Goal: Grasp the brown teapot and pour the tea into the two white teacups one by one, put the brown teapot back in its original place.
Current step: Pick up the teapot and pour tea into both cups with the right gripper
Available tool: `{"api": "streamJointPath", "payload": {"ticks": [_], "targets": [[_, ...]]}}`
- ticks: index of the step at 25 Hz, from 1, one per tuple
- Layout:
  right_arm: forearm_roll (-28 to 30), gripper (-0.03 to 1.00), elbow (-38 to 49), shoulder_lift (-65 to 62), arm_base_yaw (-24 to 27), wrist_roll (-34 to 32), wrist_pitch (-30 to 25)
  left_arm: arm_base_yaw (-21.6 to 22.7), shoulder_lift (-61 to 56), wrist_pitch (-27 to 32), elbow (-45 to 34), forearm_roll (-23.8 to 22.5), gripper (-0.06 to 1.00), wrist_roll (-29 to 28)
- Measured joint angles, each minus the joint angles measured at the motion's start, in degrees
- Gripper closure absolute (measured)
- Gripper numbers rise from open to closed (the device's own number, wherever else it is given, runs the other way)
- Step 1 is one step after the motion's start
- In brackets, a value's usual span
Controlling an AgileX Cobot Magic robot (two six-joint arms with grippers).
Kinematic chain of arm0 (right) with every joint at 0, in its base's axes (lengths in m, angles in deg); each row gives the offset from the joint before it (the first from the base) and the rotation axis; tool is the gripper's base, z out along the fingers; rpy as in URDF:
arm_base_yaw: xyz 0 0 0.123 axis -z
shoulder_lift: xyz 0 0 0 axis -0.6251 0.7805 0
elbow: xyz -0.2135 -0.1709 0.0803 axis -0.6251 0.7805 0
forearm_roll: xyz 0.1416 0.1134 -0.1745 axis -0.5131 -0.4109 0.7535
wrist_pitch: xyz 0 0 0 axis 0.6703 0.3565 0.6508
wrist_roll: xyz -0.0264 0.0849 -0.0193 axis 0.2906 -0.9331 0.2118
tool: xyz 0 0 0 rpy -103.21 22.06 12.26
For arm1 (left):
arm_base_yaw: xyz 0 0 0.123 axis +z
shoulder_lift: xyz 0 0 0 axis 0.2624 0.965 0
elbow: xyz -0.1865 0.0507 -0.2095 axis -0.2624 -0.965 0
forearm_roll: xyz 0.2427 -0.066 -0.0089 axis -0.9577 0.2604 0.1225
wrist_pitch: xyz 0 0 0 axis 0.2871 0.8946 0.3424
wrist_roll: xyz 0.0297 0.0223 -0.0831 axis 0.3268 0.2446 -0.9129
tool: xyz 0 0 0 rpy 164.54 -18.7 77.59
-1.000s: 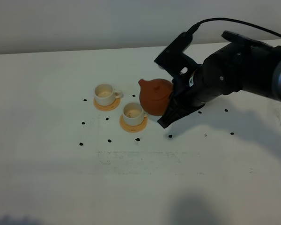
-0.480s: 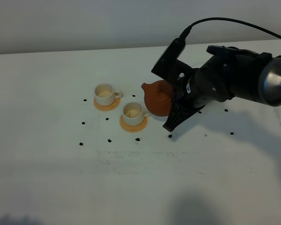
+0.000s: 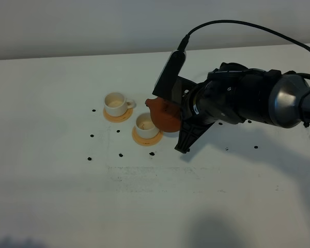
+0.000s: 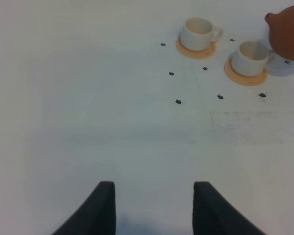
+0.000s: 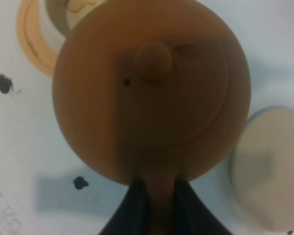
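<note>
1. The table (image 3: pixel 51 196) is plain white and matte, lit evenly.
2. Two round orange-tan coasters lie flat on it, near each other but apart: the far coaster (image 3: pixel 119 119) and the near coaster (image 3: pixel 147 141).
3. Each coaster bears a white cup: the far cup (image 3: pixel 114 103) and the near cup (image 3: pixel 145 124).
4. Small black dots (image 3: pixel 89 158) are scattered over the surface around the coasters and further to the right.
5. A faint grey smudged patch (image 3: pixel 155 173) marks the table in front of the coasters.
6. In the right wrist view, a cream saucer (image 5: pixel 269 166) lies flat on the table.
</note>
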Motion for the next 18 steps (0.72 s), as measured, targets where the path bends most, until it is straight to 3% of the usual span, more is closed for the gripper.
{"api": "streamJointPath", "payload": {"ticks": [7, 18], "targets": [[8.06, 0.87, 0.0, 0.0, -0.13, -3.42, 0.06, 0.0, 0.0, 0.0, 0.0, 0.0, 0.52, 0.0], [14.72, 0.87, 0.48, 0.0, -0.23, -3.62, 0.38, 0.0, 0.0, 0.0, 0.0, 0.0, 0.52, -0.05]]}}
